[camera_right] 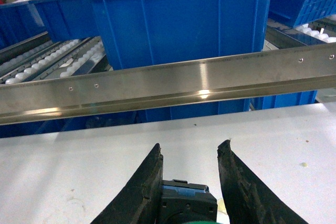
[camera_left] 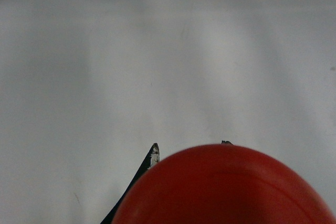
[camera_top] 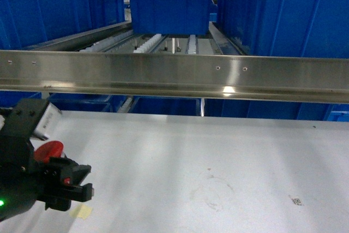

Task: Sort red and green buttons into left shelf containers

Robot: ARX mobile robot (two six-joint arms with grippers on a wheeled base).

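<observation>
The steel rail (camera_top: 174, 75) runs across the far edge of the table (camera_top: 218, 156). Behind the rail, bins (camera_top: 170, 10) sit on roller tracks (camera_top: 155, 43). Before it, at the table's left, the button (camera_top: 49, 150) sits in the left gripper (camera_top: 73, 181).

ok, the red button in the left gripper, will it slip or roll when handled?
Probably rigid: the red button has a smooth domed cap that keeps its shape. That cap looks slippery to pinch; the left gripper seems to hold it lower down. Released on the table, the wide round cap might let it tip or roll.
</observation>
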